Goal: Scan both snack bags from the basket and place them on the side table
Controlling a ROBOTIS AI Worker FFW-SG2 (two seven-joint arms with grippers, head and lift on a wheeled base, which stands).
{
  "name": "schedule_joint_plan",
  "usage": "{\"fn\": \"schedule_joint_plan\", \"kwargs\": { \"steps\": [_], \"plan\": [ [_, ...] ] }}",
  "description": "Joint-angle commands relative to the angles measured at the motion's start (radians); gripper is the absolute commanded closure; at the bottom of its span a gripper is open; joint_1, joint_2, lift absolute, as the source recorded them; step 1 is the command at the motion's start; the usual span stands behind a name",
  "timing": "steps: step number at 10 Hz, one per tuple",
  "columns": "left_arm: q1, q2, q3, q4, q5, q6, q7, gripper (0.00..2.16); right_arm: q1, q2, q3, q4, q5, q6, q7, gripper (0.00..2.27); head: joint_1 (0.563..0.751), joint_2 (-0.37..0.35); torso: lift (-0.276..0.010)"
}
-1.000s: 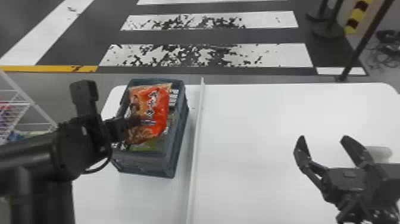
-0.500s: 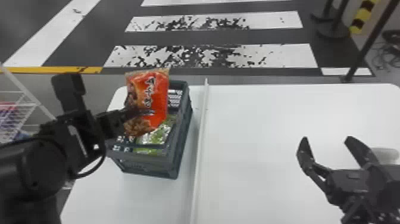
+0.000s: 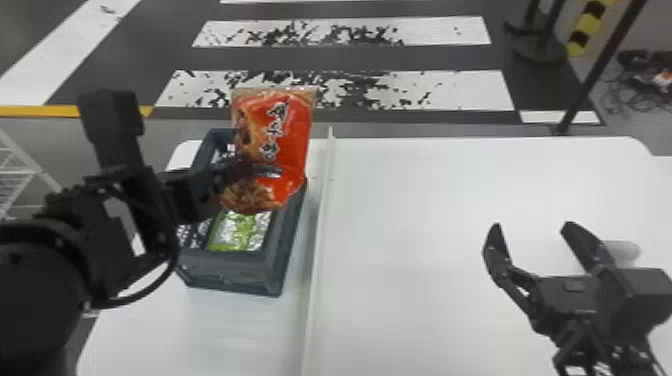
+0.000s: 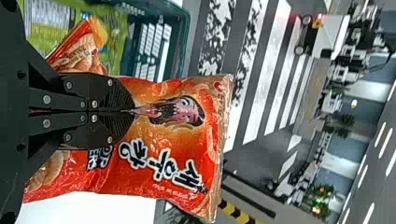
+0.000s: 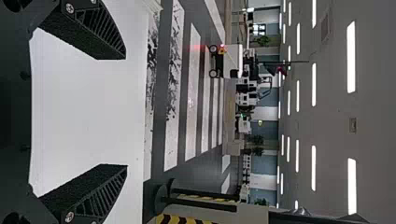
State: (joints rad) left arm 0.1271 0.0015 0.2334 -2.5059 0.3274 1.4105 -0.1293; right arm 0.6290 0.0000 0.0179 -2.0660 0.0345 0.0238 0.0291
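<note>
Indoor hall, crosswalk floor, ceiling lights

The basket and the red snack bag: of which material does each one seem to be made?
The basket looks like rigid plastic, fairly matte: its dark walls are straight and slotted. The red snack bag seems to be thin, glossy plastic film, judging by its wrinkles and small highlights; whether it has foil inside, I cannot tell.
</note>
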Motion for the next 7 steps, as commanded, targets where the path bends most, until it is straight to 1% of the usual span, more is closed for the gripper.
{"fn": "schedule_joint_plan", "kwargs": {
  "steps": [1, 2, 3, 4, 5, 6, 7],
  "plan": [
    [-0.007, -0.004, -0.128, 0.033, -0.005, -0.003, 0.03, 2.14, 0.0, 0.001, -0.009, 0.0, 0.001, 0.0, 0.0, 0.1, 0.695, 0.03, -0.074],
    [-0.02, -0.004, -0.21, 0.104, -0.007, -0.024, 0.036, 2.14, 0.002, 0.001, -0.019, 0.0, -0.001, -0.003, 0.0, 0.1, 0.695, -0.018, -0.074],
    [-0.026, -0.004, -0.299, 0.182, -0.027, -0.074, 0.048, 2.14, 0.003, 0.001, -0.027, 0.0, -0.005, -0.003, -0.002, 0.1, 0.695, -0.082, -0.074],
    [-0.026, -0.004, -0.376, 0.269, -0.025, -0.184, 0.063, 2.14, 0.003, 0.001, -0.035, 0.0, -0.01, -0.003, -0.002, 0.1, 0.695, -0.142, -0.074],
    [-0.026, -0.004, -0.437, 0.352, -0.027, -0.276, 0.069, 2.14, 0.003, 0.001, -0.039, 0.0, -0.011, -0.003, -0.014, 0.1, 0.695, -0.173, -0.074],
    [-0.026, -0.004, -0.49, 0.427, -0.025, -0.374, 0.077, 2.14, 0.002, 0.001, -0.042, 0.0, -0.015, 0.0, -0.015, 0.1, 0.695, -0.229, -0.074],
    [-0.035, -0.004, -0.523, 0.493, -0.014, -0.414, 0.051, 2.04, 0.0, 0.001, -0.044, 0.001, -0.018, 0.003, -0.021, 0.1, 0.695, -0.275, -0.074]
  ]
}}
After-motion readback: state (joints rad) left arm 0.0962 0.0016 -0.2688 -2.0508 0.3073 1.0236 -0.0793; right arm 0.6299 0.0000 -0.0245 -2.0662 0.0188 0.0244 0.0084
